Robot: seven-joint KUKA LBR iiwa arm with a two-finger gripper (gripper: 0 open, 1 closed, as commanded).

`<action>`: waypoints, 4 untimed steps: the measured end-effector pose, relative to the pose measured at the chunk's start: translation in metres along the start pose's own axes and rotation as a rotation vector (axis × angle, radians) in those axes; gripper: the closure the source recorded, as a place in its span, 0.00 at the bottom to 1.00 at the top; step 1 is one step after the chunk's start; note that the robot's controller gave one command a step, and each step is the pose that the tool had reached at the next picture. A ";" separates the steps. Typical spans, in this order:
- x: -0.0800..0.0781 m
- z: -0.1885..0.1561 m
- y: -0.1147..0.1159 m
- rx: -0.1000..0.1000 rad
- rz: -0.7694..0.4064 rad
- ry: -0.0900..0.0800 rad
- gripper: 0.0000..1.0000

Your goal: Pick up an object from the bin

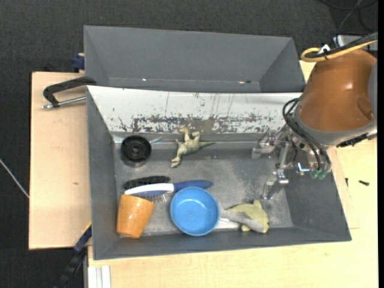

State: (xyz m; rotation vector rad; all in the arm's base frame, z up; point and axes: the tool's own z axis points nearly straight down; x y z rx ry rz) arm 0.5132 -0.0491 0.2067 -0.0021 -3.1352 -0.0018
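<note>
Just one apiece — bowl [194,212], cup [133,216], brush [153,188], dinosaur [187,144], black cap [136,149], yellow toy [253,216].

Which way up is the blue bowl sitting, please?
Upright: the blue bowl shows its hollow inside facing up, rim visible all round, and nothing inside it.

- black round cap [135,149], far left
- tan dinosaur toy [187,144], far middle
- blue-handled brush [157,186], left
- orange cup [134,216], near left
- blue bowl [194,211], just right of it
</note>
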 end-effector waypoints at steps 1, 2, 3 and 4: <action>0.003 0.116 -0.002 0.001 -0.316 -0.006 0.00; 0.008 0.129 0.011 0.007 -0.500 -0.024 0.00; 0.015 0.131 0.008 0.007 -0.499 0.001 1.00; 0.011 -0.012 0.021 0.006 -0.515 -0.020 1.00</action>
